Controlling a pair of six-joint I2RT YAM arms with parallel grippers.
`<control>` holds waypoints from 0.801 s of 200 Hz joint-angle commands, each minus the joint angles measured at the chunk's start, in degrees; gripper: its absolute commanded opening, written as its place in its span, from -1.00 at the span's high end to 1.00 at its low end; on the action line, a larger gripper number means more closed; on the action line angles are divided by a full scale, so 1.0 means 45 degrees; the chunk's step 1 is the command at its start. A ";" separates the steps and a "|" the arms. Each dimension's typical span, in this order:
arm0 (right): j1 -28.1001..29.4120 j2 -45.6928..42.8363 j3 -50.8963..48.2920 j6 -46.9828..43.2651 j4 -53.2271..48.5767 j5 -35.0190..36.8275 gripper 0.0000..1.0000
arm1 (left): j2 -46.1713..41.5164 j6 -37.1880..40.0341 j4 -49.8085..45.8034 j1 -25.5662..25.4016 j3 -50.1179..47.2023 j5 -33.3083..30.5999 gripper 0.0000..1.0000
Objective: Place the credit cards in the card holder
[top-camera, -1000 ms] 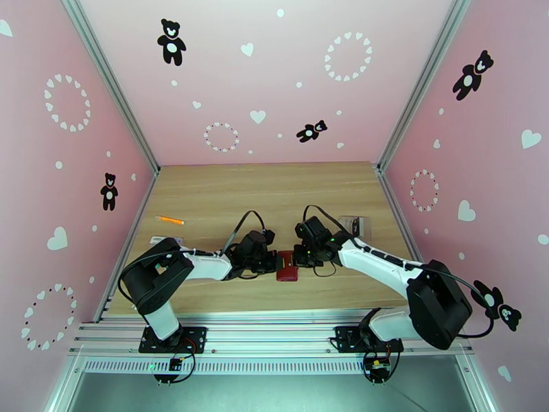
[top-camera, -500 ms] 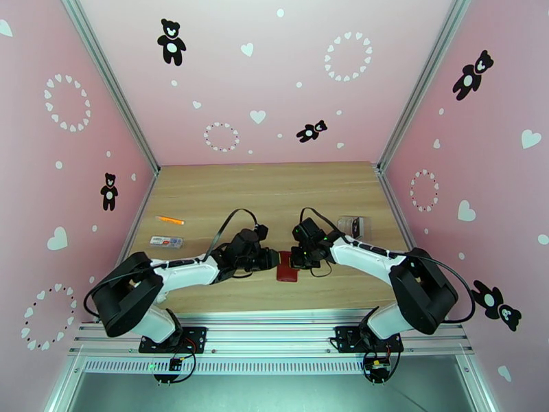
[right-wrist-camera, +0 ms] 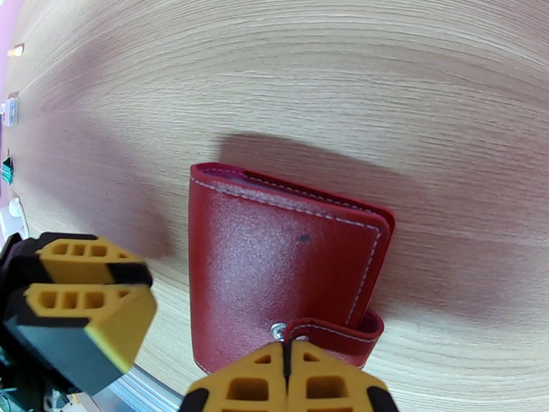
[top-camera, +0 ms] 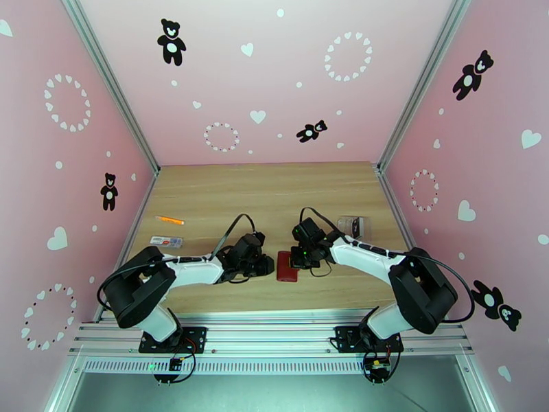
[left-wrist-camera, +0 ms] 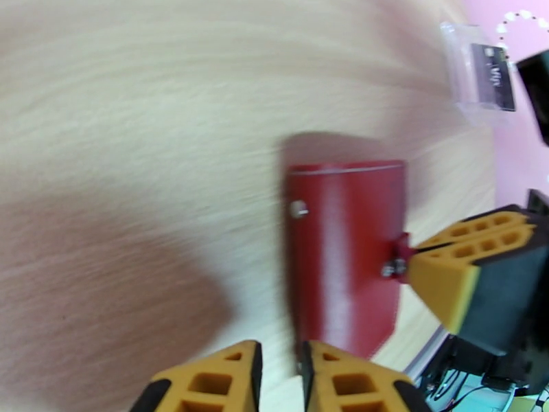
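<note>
Card holder (right-wrist-camera: 274, 269): a small dark-red leather-like booklet wallet, folded shut and lying flat on the pale wooden desk (right-wrist-camera: 343, 77), between the two arms and near the front edge.
Cards: one dark flat card (left-wrist-camera: 493, 75) lies at the clear plastic case (left-wrist-camera: 458, 70), well apart from the card holder on the right arm's side.
Right jaws: pressed fully together, with the tips at the red snap tab (right-wrist-camera: 333, 332). I cannot tell whether the leather is pinched between them.
Left jaws: closed to a thin slit and gripping nothing. They sit low over the desk just beside the card holder's other edge, apparently not touching it.
Step in hand: most likely opening the card holder by its tab, since no card is held.
Doing it well: get a sure pinch on the tab alone. Peel it up and away from the cover in an arc, not a straight pull.
Support: bring the left jaws down onto the lower leaf or against its edge so the light wallet neither slides nor lifts whole.
Risk: the closed tips could skid off the thin tab, or drag the wallet towards the desk's edge.
</note>
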 commanded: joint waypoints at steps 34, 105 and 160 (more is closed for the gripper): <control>-0.0032 0.0179 -0.0176 -0.0005 0.0150 0.0108 1.00 | 0.0484 0.0303 0.0366 -0.0063 0.0579 0.0568 0.38; -0.0070 0.0251 -0.0027 -0.0241 0.0199 -0.0283 1.00 | 0.0984 0.0408 0.0366 -0.0073 0.0920 0.0840 0.41; -0.0511 0.0485 -0.0157 -0.0765 0.0568 -0.1296 1.00 | 0.1343 0.0412 0.0463 -0.0070 0.0960 0.0908 0.43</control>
